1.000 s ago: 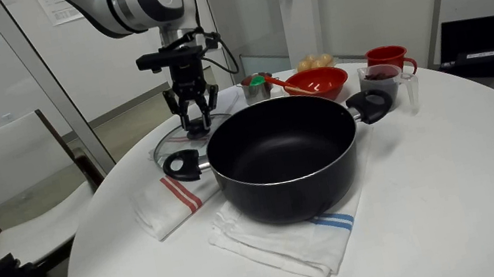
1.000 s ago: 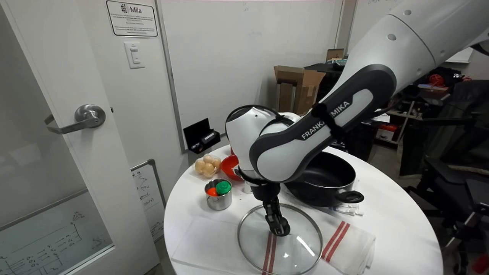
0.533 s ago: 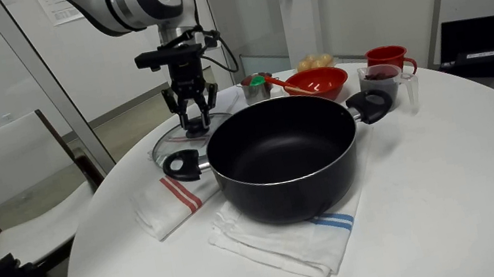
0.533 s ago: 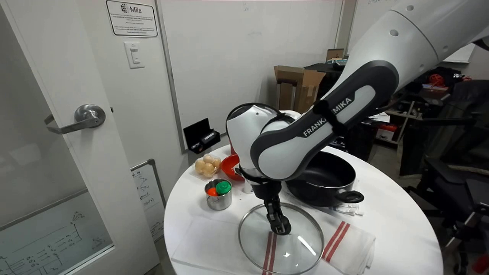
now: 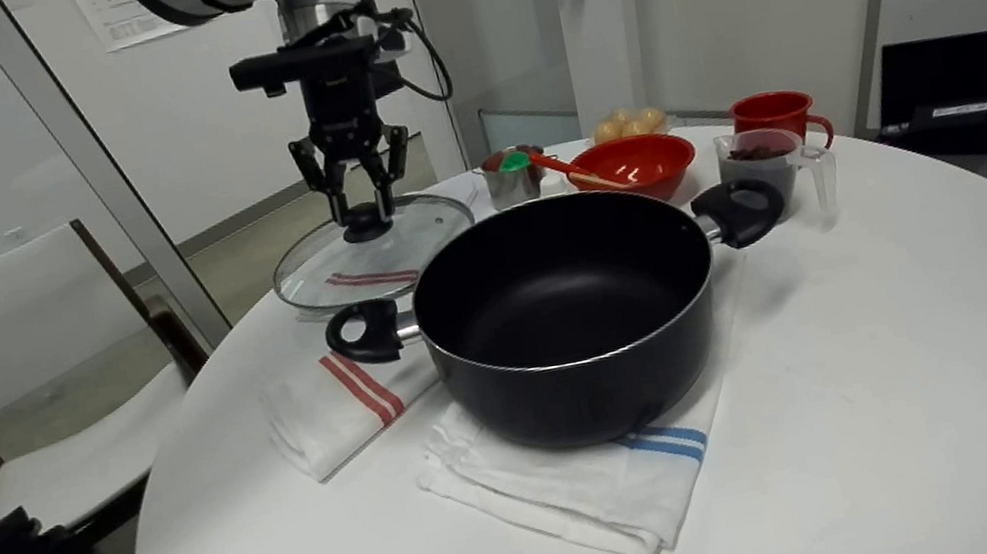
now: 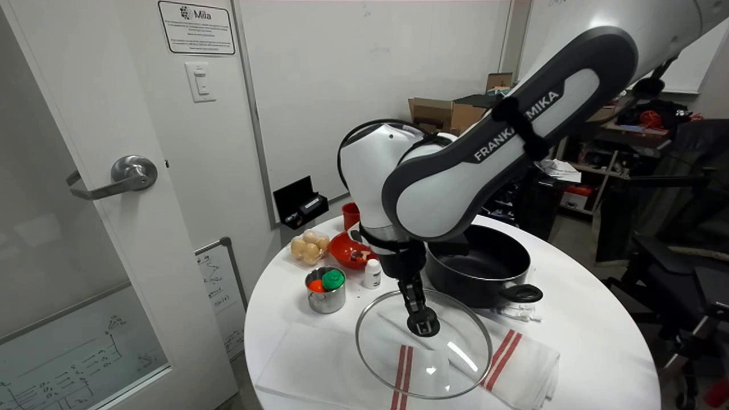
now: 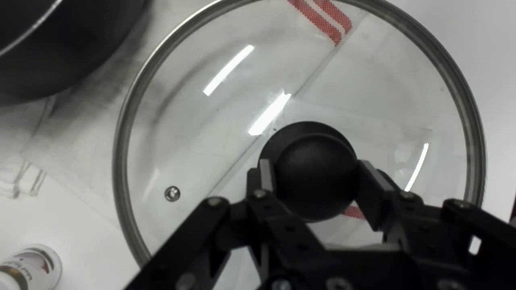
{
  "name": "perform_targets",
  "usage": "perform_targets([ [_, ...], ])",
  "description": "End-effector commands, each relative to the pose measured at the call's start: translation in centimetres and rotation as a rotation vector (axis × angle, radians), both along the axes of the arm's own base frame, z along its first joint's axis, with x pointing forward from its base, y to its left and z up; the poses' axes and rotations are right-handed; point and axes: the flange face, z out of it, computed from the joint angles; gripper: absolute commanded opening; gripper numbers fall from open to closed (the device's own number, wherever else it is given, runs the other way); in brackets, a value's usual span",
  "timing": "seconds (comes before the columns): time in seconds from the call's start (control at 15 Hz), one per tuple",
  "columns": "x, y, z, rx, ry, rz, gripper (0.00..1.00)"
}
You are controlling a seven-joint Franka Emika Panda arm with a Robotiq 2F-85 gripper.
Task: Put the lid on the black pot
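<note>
The lid (image 5: 378, 255) is round clear glass with a thin metal rim and a black knob. My gripper (image 5: 362, 211) is shut on the lid's knob, with one finger on each side of it in the wrist view (image 7: 316, 177). The lid hangs a little above the table in both exterior views (image 6: 424, 367), slightly tilted. The black pot (image 5: 587, 403) stands uncovered beside it, its dark inside showing. In an exterior view the arm hides part of the pot (image 6: 461, 287). In the wrist view a piece of the pot (image 7: 60, 60) shows at the upper left.
A red-striped towel (image 5: 328, 433) lies under the lid, and a blue-striped towel (image 5: 596, 513) under the pot. A steel cup (image 6: 326, 299), white bottle (image 6: 372, 274), red bowl (image 5: 647, 169), eggs (image 5: 629, 124), measuring cup (image 5: 764, 168) and red mug (image 5: 772, 114) stand around. Pot handle (image 5: 366, 332) is near the lid.
My gripper has risen with the lid in it, and the lid has come up off the towel. It has also shifted slightly. The pot has not moved.
</note>
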Motion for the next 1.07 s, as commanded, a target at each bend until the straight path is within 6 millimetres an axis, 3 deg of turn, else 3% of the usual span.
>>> perform_targets([
  [0.0,-1.5,0.2,4.4,0.012,-0.016,0.034,0.26],
  [0.33,-1.9,-0.7,8.7,0.012,-0.050,0.010,0.26],
  [0.53,-1.9,-2.2,11.1,0.011,-0.071,-0.028,0.26],
  [0.8,-1.3,-6.1,12.7,0.009,-0.069,-0.116,0.26],
  [1.0,-1.1,-9.6,12.8,0.012,-0.062,-0.191,0.26],
])
